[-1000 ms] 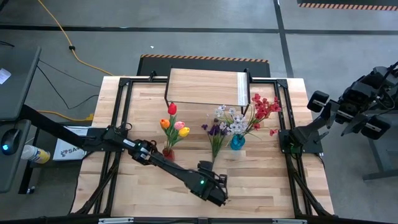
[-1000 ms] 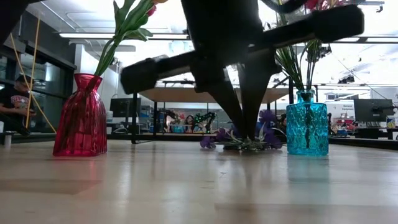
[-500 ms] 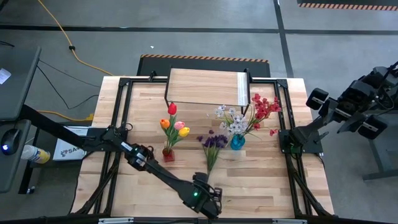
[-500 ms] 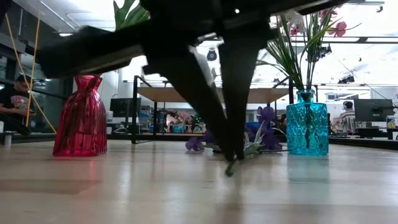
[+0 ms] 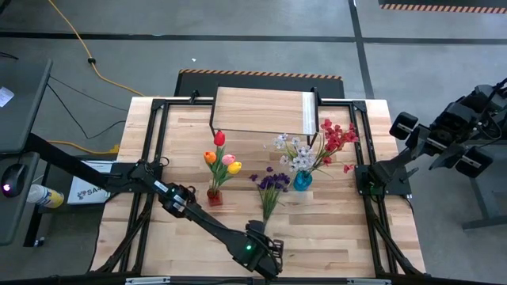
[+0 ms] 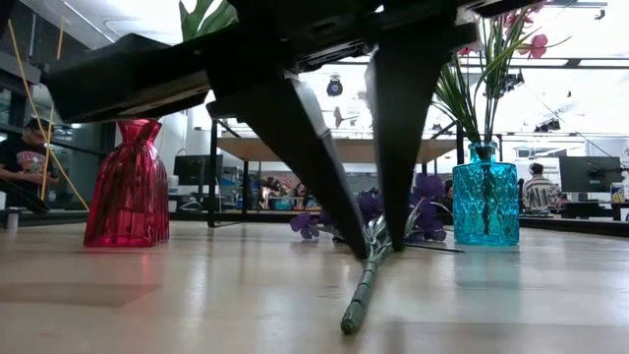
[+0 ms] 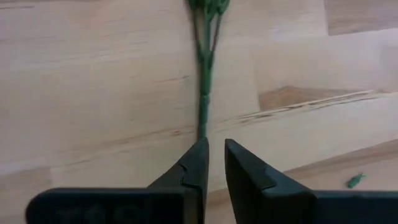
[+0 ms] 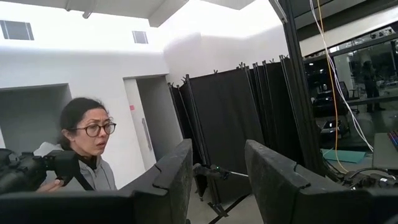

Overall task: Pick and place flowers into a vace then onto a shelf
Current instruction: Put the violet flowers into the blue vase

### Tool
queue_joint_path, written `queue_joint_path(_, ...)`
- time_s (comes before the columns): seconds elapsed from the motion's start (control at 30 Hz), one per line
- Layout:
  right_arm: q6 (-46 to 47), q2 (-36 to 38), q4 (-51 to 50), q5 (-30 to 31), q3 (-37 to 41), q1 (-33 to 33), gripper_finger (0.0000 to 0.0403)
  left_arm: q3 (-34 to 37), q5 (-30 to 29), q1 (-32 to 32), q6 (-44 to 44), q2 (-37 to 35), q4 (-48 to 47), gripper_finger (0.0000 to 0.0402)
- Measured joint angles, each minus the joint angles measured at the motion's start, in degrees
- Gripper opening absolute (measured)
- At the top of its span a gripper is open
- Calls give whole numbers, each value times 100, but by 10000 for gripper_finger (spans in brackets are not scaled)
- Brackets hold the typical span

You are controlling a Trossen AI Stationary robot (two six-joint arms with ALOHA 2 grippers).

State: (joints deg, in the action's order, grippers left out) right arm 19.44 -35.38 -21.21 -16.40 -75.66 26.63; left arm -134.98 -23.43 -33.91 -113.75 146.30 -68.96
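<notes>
A: What carries everything here?
B: A big plank tabletop point(image 5: 333, 229) of pale wood. At its far edge stands the shelf point(image 5: 257, 111), a small light board on thin black legs.
A: And directly on the planks?
B: A red vase point(image 5: 214, 195) and a blue vase point(image 5: 302, 180), both upright, well apart. Between them a purple spray point(image 5: 269, 187) lies flat, stem toward the near edge.
A: Anything else?
B: A tiny green scrap point(image 7: 354, 181), possibly a stem piece.
</notes>
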Motion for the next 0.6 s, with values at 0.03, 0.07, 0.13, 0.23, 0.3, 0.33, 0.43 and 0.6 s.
queue_joint_path(0.03,0,0,0,0,0,0,139,0,-82,0,2,0,26,89)
queue_joint_path(0.07,-1,0,0,0,0,0,139,0,-167,0,2,0,41,92)
queue_joint_path(0.13,0,0,0,0,0,1,139,0,-329,6,1,0,46,97)
queue_joint_path(0.23,-1,0,0,0,0,1,139,0,-560,13,-7,0,42,109)
queue_joint_path(0.3,0,0,0,-2,0,1,139,0,-712,20,-9,0,27,119)
queue_joint_path(0.33,0,0,0,-2,0,1,139,-2,-747,22,-9,0,4,124)
queue_joint_path(0.43,0,0,0,-2,0,2,139,0,-712,72,-9,0,-21,142)
queue_joint_path(0.6,0,0,0,-24,0,0,139,0,-733,221,118,0,-59,170)
